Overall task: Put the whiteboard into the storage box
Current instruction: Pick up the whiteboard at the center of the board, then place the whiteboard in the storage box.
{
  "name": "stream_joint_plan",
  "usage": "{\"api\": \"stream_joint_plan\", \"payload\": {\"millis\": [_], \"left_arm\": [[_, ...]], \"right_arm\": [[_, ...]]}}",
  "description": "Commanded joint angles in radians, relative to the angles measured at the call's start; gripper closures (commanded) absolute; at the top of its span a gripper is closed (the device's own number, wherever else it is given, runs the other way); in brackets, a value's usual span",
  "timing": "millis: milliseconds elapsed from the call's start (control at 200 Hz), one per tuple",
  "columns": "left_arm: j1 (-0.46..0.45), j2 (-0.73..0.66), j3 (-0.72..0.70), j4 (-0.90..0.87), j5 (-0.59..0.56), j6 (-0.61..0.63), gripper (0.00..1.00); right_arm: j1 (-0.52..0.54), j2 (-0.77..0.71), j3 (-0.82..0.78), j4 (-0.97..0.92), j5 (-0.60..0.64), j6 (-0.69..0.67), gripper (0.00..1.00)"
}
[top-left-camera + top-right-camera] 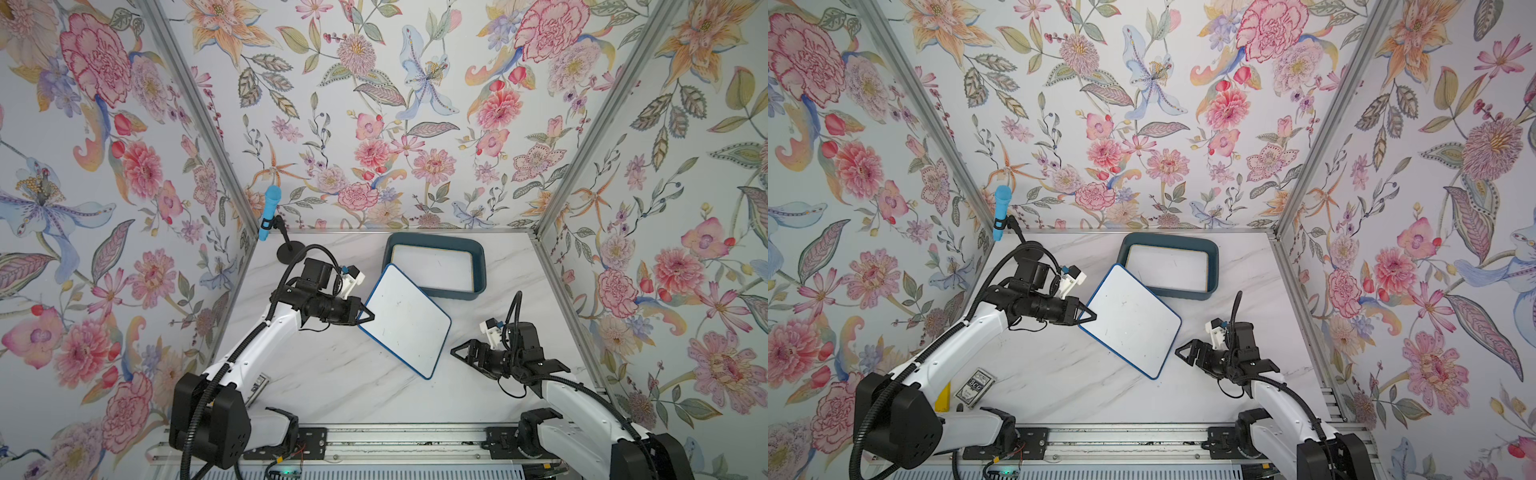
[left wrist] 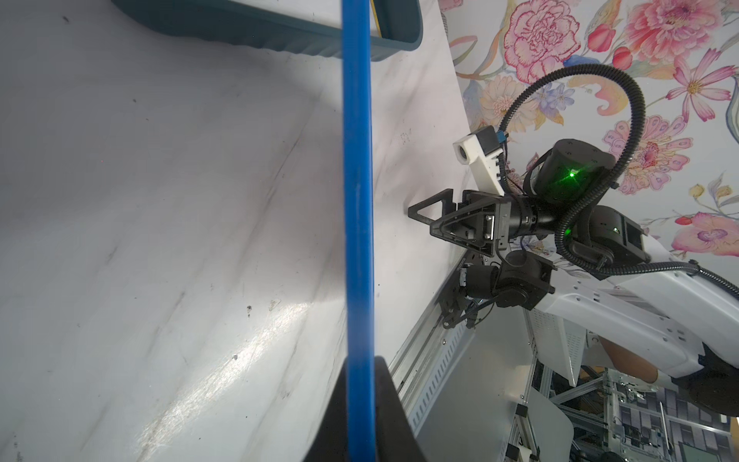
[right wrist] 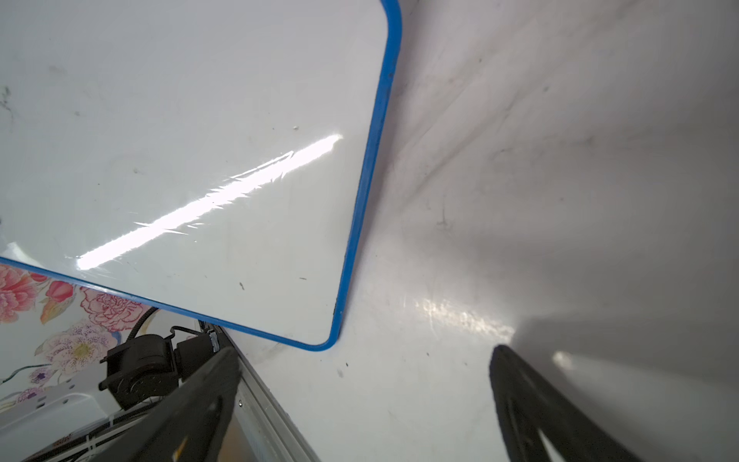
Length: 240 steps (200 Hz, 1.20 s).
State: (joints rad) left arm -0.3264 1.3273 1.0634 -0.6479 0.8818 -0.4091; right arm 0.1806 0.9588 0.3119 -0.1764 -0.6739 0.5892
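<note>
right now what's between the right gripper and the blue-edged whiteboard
Nothing but bare marble tabletop between the right gripper and the whiteboard; both top views and the right wrist view show it.

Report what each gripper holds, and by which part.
The left gripper is shut on the blue-framed rectangular white whiteboard, pinching its frame edge near the corner. The right gripper is open, holding nothing.

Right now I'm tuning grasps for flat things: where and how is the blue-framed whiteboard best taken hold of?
The whiteboard is a flat, thin panel, so only an edge fits between jaws. Take its blue edge on the robot's left, coming in sideways with one jaw above and one below, just as the left claw is shut on it.
</note>
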Motion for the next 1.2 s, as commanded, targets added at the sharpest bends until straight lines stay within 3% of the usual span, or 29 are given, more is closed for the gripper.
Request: {"api": "stream_joint_plan", "payload": {"millis": [0,255,465,616,791,926,1026,1196], "left_arm": [[0.012,-0.027,0.076,-0.005,-0.06,0.016,1.0],[0.013,-0.025,0.2,-0.011,0.001,-0.003,1.0],[0.013,-0.008,0.274,0.032,0.042,-0.056,1.0],[0.014,0.021,0.3,0.215,0.07,-0.174,1.0],[0.012,0.093,0.269,0.619,0.062,-0.435,1.0],[0.012,0.177,0.267,0.825,0.045,-0.564,1.0],[0.003,0.23,0.277,0.928,0.054,-0.609,1.0],[-0.026,0.389,0.366,0.923,0.053,-0.59,1.0]], "right_arm": [[-0.045,-0.012,0.059,-0.067,-0.022,-0.035,0.02],[-0.161,-0.005,0.093,-0.098,-0.071,-0.061,0.02],[-0.179,-0.006,0.096,-0.098,-0.067,-0.057,0.02],[-0.187,-0.014,0.099,-0.098,-0.064,-0.051,0.02],[-0.192,-0.008,0.111,-0.097,-0.053,-0.042,0.03],[-0.195,-0.014,0.124,-0.098,-0.037,-0.031,0.03],[-0.199,-0.013,0.136,-0.098,-0.019,-0.013,0.03],[-0.202,-0.005,0.175,-0.116,0.015,0.001,0.03]]}}
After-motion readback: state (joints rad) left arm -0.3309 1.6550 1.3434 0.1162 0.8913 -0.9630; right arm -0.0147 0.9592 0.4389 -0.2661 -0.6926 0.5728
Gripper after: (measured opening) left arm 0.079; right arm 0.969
